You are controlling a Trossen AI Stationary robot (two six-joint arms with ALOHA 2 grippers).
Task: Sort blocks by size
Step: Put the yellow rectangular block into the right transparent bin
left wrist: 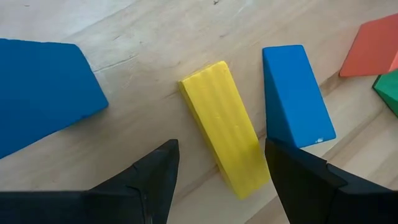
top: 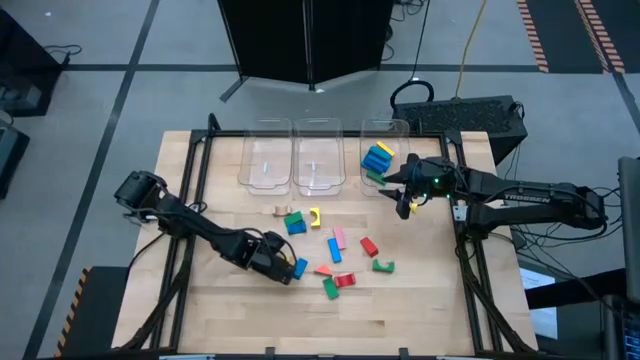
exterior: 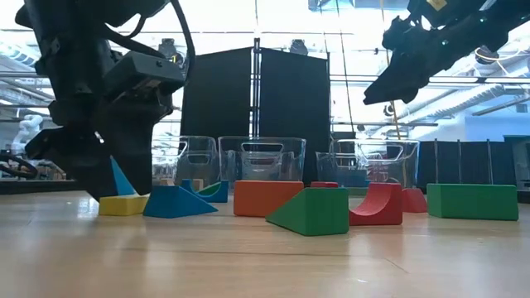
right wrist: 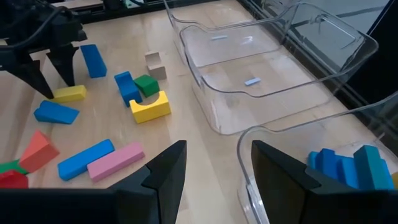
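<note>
Item: yellow block (left wrist: 227, 127), a slim wooden bar lying flat on the tabletop (left wrist: 155, 37), directly between our left claw (left wrist: 221, 180)'s spread, empty fingers. We judge it light, rigid and smooth; grip across its narrow sides. Right claw (right wrist: 211, 180) hangs released beside the bins (right wrist: 261, 74).

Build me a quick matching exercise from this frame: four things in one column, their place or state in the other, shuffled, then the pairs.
Things:
1. left claw
2. right claw
3. yellow block
4. middle bin

Places or states:
A. holds no blocks
B. open, beside the bin holding blue blocks
C. lying flat on the table between two open fingers
D. open, low over the yellow block

Pairs: 1-D, 2-B, 3-C, 4-A
</note>
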